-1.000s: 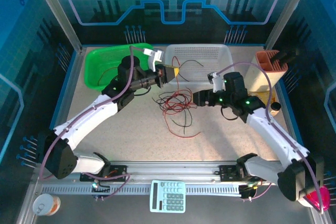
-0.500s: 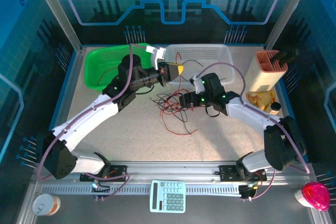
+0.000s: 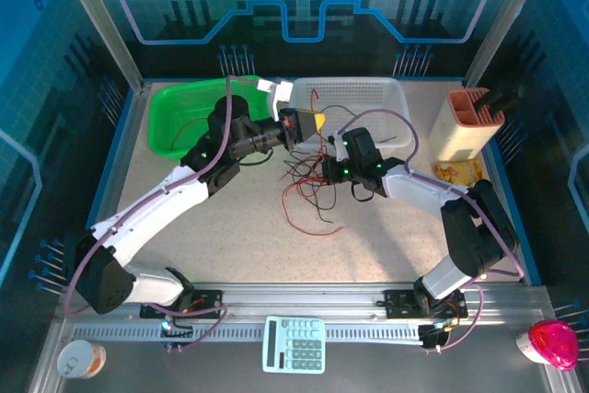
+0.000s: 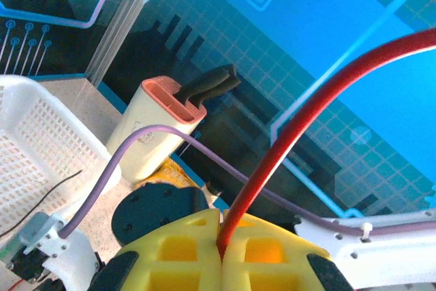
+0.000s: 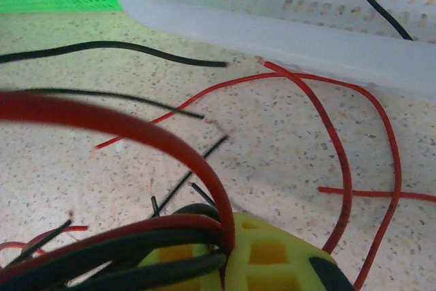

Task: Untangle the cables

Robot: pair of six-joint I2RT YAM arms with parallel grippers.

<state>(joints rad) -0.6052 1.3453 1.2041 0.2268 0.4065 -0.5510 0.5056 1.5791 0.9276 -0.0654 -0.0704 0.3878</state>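
The cables (image 3: 308,192) lie as a loose tangle of thin red and black wires on the table just in front of the white basket. My left gripper (image 3: 308,123) hovers above the tangle's far side. Its yellow jaws (image 4: 221,238) are shut on one red wire (image 4: 306,114) that rises out of them. My right gripper (image 3: 324,169) is down at the tangle's right edge. In the right wrist view it (image 5: 228,255) is shut on a bunch of red and black wires (image 5: 136,236). More loose strands (image 5: 340,148) lie on the table beyond it.
A white mesh basket (image 3: 368,94) with a black strand inside stands behind the tangle. A green basket (image 3: 175,117) sits to its left. A beige holder (image 3: 465,126) stands at the right. A calculator (image 3: 294,344) and a pink object (image 3: 552,342) rest near the front rail.
My right arm has swung left to the tangle and its gripper has gone from open to shut on a bunch of wires. My left gripper has shifted slightly right, still gripping its red wire.
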